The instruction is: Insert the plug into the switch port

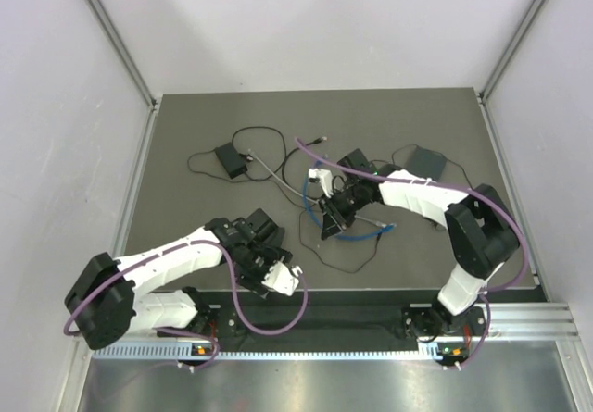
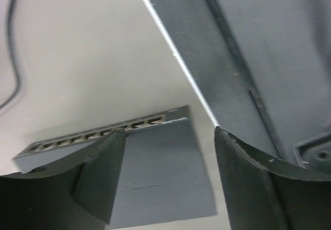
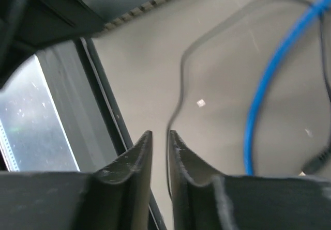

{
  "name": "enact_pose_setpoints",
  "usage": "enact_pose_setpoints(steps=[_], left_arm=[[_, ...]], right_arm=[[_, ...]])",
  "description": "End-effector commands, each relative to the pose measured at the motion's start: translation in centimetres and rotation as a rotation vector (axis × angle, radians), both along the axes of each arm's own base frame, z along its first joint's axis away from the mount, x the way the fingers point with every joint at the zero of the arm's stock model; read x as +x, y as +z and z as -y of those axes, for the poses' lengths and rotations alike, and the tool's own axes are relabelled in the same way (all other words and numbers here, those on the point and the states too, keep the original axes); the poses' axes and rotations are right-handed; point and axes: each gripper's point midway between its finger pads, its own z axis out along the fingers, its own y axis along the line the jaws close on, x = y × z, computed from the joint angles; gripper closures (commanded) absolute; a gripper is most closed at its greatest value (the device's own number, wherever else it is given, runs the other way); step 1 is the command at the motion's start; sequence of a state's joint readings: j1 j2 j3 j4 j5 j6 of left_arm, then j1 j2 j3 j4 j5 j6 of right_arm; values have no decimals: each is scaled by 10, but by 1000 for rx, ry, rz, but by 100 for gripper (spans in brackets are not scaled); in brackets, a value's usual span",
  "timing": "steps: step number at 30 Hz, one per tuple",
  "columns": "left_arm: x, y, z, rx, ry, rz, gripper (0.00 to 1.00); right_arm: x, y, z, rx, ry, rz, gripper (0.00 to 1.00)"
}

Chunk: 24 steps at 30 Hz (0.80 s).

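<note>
**Switch (image 2: 155, 188) at the near edge, both grippers over the table**

1. Near edge. The switch lies flat on the table (image 1: 185, 134), close beside the dark near-edge rail (image 2: 243, 49). Its port row (image 2: 103, 134) runs along the side turned toward the left wrist camera. The right wrist camera sees that row too.

2. Left gripper (image 2: 169, 132). It sits low over the switch at the near middle of the table. The fingers are spread wide and released, and they grasp nothing. The switch shows between and just beyond them. Whether either finger touches the housing cannot be told.

3. Right gripper (image 3: 160, 133). It is positioned at the table's centre, farther out and to the right of the left gripper. The fingers are drawn nearly together, leaving a slim slit. A thin dark cable (image 3: 181, 85) runs across the table and into that slit. Whether the fingers actually pinch it cannot be told.

4. Plug. A blue cable (image 3: 258, 101) loops on the table beneath and beside the right gripper. It ends in a pale tip (image 1: 393, 229) just right of that gripper, well apart from the switch. The tip is too small to confirm as the plug.

5. Far side. A black adapter (image 1: 228, 159) with thin leads lies at the far left. A dark flat box (image 1: 428, 160) lies at the far right.
</note>
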<state>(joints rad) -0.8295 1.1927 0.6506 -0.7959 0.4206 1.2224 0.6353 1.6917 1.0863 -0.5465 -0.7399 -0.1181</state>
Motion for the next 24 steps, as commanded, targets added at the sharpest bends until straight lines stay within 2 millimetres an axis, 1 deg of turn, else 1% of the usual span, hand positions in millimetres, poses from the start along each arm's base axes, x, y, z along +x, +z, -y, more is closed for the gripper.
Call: enact_pose_setpoints(steps=[1, 2, 4, 5, 6, 8, 10, 11, 12, 13, 14, 16, 17, 18, 19, 20, 21, 22, 23, 24], left_arm=[[6, -17, -11, 44, -9, 55, 27], [15, -19, -15, 74, 25, 93, 28], [23, -23, -25, 107, 51, 112, 30], [24, -24, -30, 113, 38, 109, 31], [30, -21, -36, 102, 71, 105, 30], [28, -11, -34, 64, 72, 75, 27], [25, 0, -25, 13, 66, 62, 25], [24, 5, -19, -19, 60, 55, 25], [21, 14, -7, -75, 45, 45, 24], [22, 22, 3, -107, 55, 42, 23], [24, 25, 4, -112, 68, 41, 23], [20, 28, 11, -122, 53, 25, 23], [20, 28, 13, -123, 46, 21, 23], [20, 29, 16, -132, 42, 25, 22], [21, 28, 17, -134, 36, 30, 22], [18, 24, 19, -128, 21, 24, 22], [22, 23, 23, -132, 21, 45, 21], [20, 19, 23, -121, 20, 41, 21], [17, 12, 24, -101, 1, 34, 21], [18, 8, 26, -94, -4, 42, 22]], right_arm=[[-5, 8, -33, 92, 40, 43, 84], [-11, 3, -40, 86, 62, 46, 85], [-16, -2, -47, 76, 75, 43, 89], [-24, -12, -50, 54, 96, 22, 90], [-25, -13, -54, 51, 103, 19, 91], [-30, -23, -58, 30, 114, -13, 92], [-30, -27, -61, 27, 109, -16, 91], [-30, -36, -61, 3, 104, -16, 91], [-25, -38, -62, -9, 92, 2, 91], [-16, -51, -58, -69, 57, 25, 90], [-10, -60, -54, -107, 37, 43, 90], [2, -69, -47, -188, -1, 75, 90], [19, -76, -37, -251, -53, 128, 90], [29, -77, -30, -278, -84, 157, 90], [48, -78, -16, -330, -144, 210, 89], [57, -78, -9, -354, -173, 228, 89], [65, -77, -1, -375, -199, 243, 88], [78, -82, 16, -431, -245, 254, 89], [85, -80, 22, -445, -262, 267, 89], [92, -81, 30, -466, -269, 279, 88]])
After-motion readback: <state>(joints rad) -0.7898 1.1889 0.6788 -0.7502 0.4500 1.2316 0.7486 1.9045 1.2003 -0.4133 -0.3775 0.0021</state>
